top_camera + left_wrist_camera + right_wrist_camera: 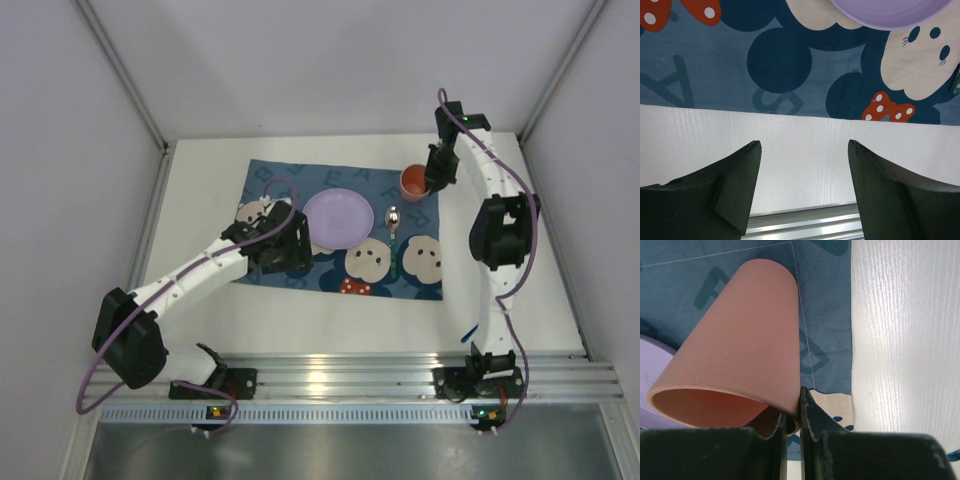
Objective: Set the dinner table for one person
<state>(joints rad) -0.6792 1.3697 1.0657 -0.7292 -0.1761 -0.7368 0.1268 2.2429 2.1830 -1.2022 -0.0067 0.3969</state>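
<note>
The white dinner table [200, 170] carries a dark-blue cartoon-mouse placemat [290, 180]. On the mat lie a lilac plate [338, 218] and a spoon [393, 222] with a green handle. A terracotta cup [415, 182] is at the mat's far right corner. My right gripper [800, 396] is shut on the cup's [740, 350] rim, one finger inside and one outside. My left gripper [285, 252] hovers by the mat's near left part. It is open, with only bare tabletop between its fingers [740, 180]. The plate's edge [890, 12] shows at the top of the left wrist view.
A ribbed aluminium rail [400, 385] runs along the table's near edge, also seen as the rail [805, 225] under the left fingers. Grey walls close the table in at the back and on both sides. White tabletop [905, 340] lies right of the mat.
</note>
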